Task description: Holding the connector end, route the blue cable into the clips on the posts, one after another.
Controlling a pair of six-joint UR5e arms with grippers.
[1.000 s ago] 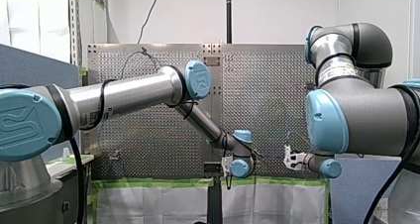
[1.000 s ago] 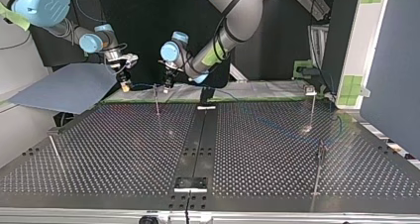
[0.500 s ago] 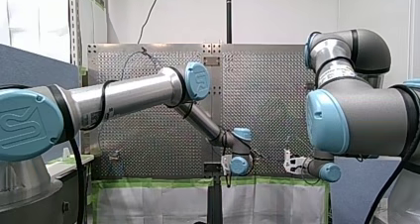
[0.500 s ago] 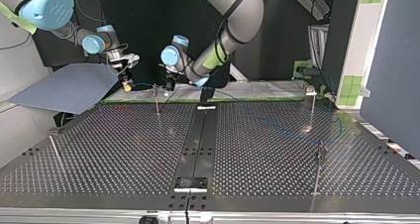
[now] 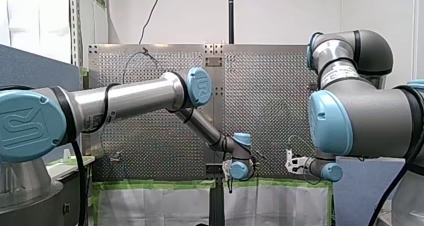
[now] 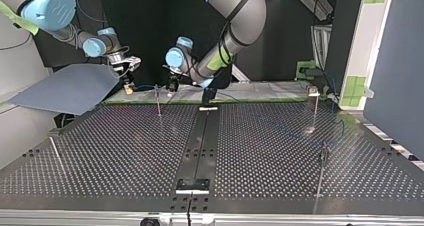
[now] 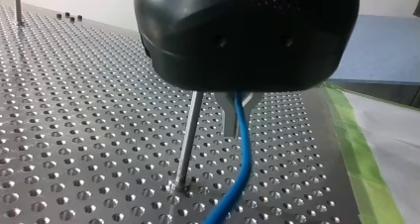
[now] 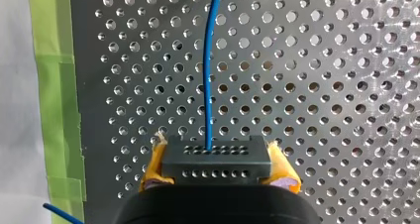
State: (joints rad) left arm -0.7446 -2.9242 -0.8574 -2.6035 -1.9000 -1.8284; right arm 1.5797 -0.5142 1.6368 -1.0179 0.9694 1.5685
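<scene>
The blue cable (image 8: 208,60) leaves a dark grey connector block (image 8: 215,157), and my right gripper (image 8: 215,173) is shut on that block with its yellow pads (image 8: 152,168). My left gripper (image 7: 236,126) is shut on the blue cable (image 7: 241,149), which runs down between its metal fingers (image 7: 229,116) right beside a thin post (image 7: 187,144). In the top view this post (image 6: 158,101) stands between my right gripper (image 6: 129,87) and my left gripper (image 6: 172,87). The cable (image 6: 145,87) spans the two, level with the post's top.
More posts stand at the top view's right (image 6: 316,108), near right (image 6: 321,173) and near left (image 6: 55,153). A blue-grey sheet (image 6: 65,88) lies beyond the table's left corner. Green tape (image 7: 361,164) borders the plate's edge. A bracket (image 6: 192,186) sits on the centre rail.
Both grippers have shifted slightly toward the top view's right with the cable between them. My left wrist has come a little lower near the post.
</scene>
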